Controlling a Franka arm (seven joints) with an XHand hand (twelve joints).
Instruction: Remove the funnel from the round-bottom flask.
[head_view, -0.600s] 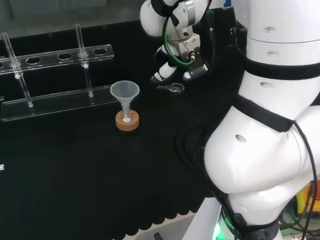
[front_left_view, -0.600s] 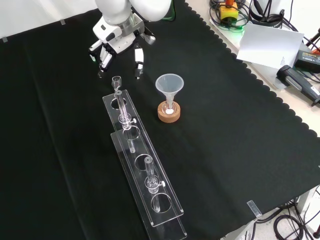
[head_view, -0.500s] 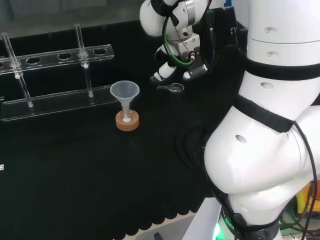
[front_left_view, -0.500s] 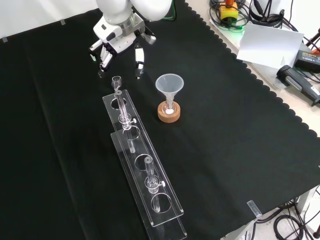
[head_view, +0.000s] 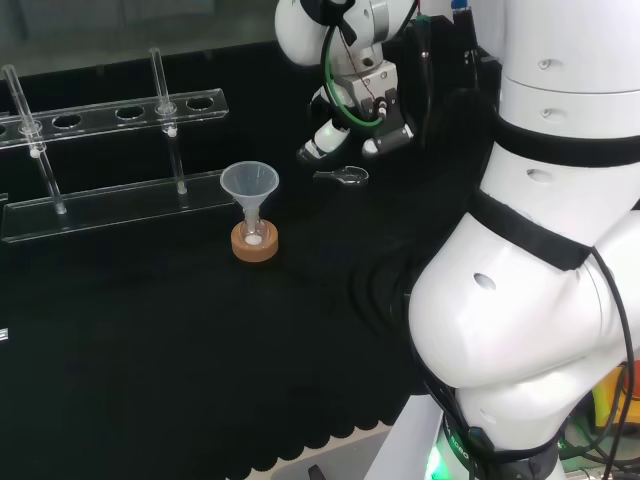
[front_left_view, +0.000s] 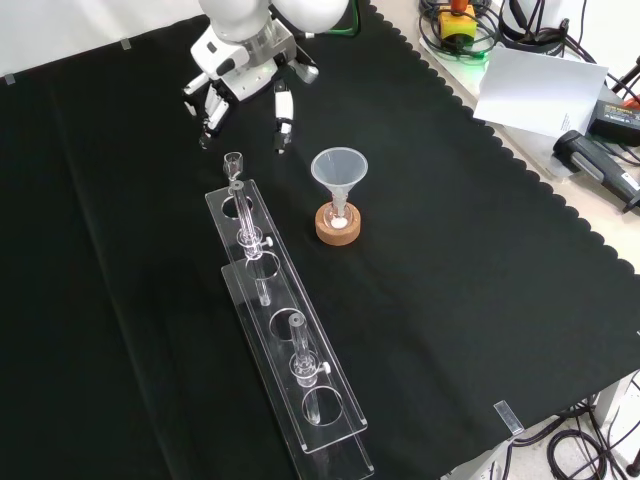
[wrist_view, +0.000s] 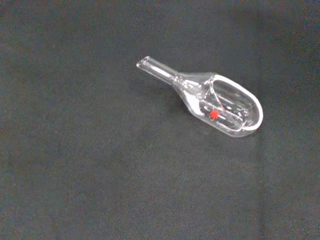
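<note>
– Changed? 
– Hand (front_left_view: 243, 62) rose slightly; fingers (front_left_view: 283, 112) straight, apart, empty.
– Counts? 
– One funnel (front_left_view: 339, 172) still in the flask on one cork stand (front_left_view: 338, 226), mid-desk; one glass scoop (wrist_view: 210, 102); one rack (front_left_view: 285, 330).

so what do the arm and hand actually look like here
The white arm has big rounded glossy links with black bands at the joints. A green cable loops by the wrist. The hand is white with black segments on its fingers, and a metal block sits at the wrist.

One clear funnel (front_left_view: 339, 170), one cork ring stand (front_left_view: 338, 225) beneath it, one clear test-tube rack (front_left_view: 285, 330) beside the stand, one small glass scoop (wrist_view: 210, 101) beyond.
</note>
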